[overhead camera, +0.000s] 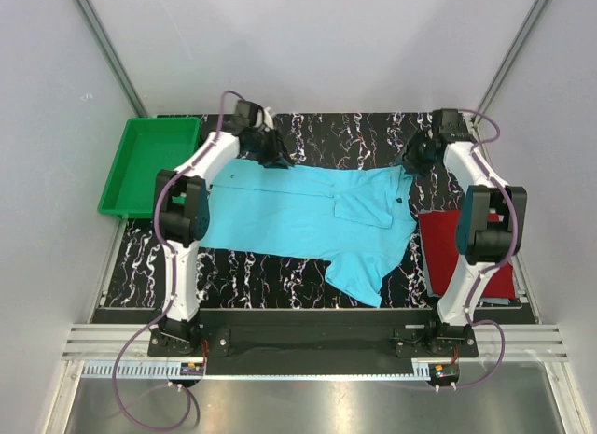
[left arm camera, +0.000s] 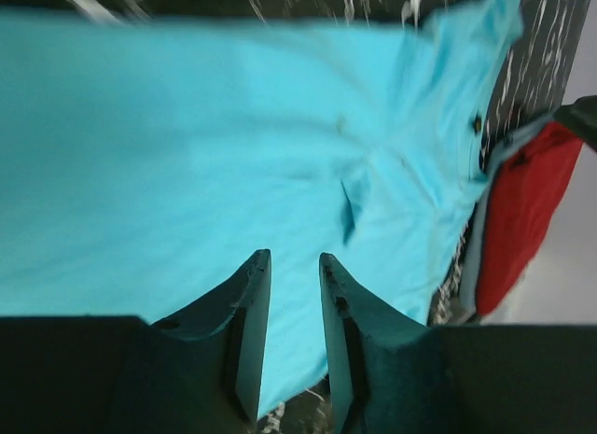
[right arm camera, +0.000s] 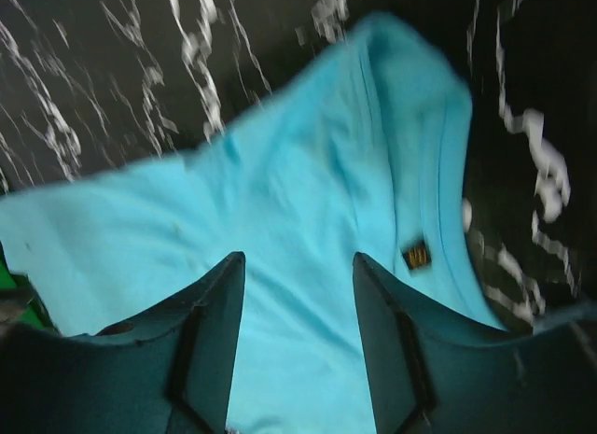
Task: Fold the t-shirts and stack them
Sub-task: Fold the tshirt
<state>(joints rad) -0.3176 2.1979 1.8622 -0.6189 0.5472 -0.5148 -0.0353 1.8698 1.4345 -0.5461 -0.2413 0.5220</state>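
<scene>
The turquoise t-shirt (overhead camera: 308, 210) lies spread out on the black marbled mat, one sleeve hanging toward the near edge. Its small dark neck label (right arm camera: 417, 257) shows by the collar. The dark red t-shirt (overhead camera: 448, 243) is a folded rectangle at the right, partly under the right arm; it also shows in the left wrist view (left arm camera: 522, 210). My left gripper (overhead camera: 277, 154) hovers over the shirt's far edge, jaws a little apart and empty (left arm camera: 294, 259). My right gripper (overhead camera: 413, 161) is over the collar end, half open and empty (right arm camera: 298, 259).
A green plastic tray (overhead camera: 159, 159) sits at the far left, half off the mat. The black marbled mat (overhead camera: 354, 135) covers the table. Grey walls close in on the left, right and back.
</scene>
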